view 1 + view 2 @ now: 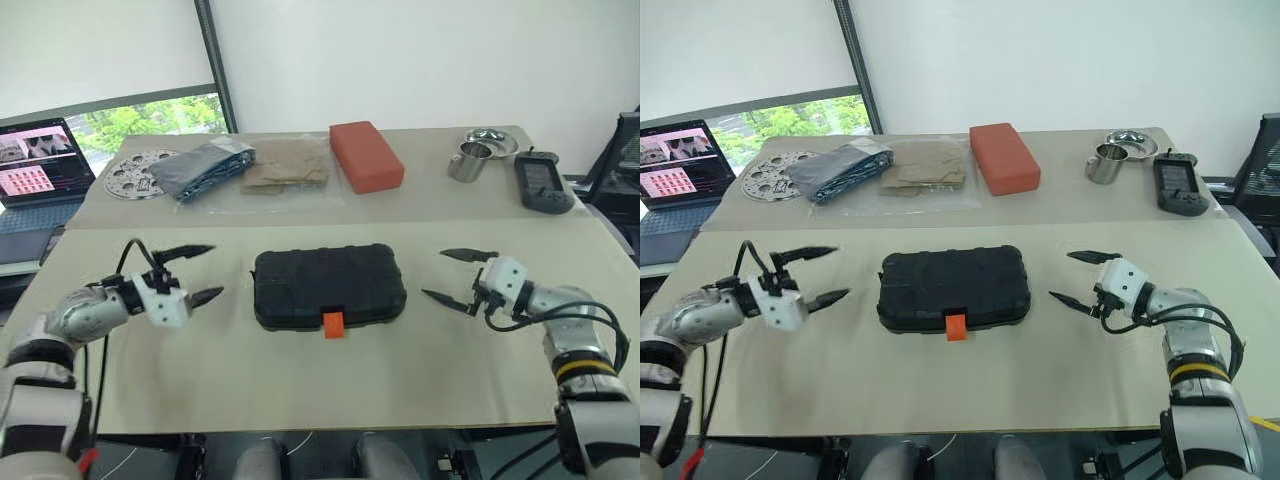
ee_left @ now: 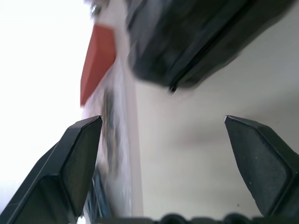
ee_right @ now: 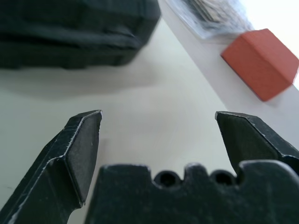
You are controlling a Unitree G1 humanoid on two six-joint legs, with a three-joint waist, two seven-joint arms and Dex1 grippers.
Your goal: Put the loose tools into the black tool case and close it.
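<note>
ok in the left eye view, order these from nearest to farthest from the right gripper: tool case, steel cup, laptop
1. The tool case, closed, in the middle of the near table just inward of the right gripper.
2. The steel cup, on the far table beyond that gripper.
3. The laptop, at the far left edge, across the whole scene.

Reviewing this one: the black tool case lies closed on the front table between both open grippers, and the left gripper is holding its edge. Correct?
Not quite. The left gripper holds nothing: in the left eye view its fingers are spread, apart from the black tool case, with bare table between. The rest stands: the case lies closed, between it and the open right gripper.
</note>
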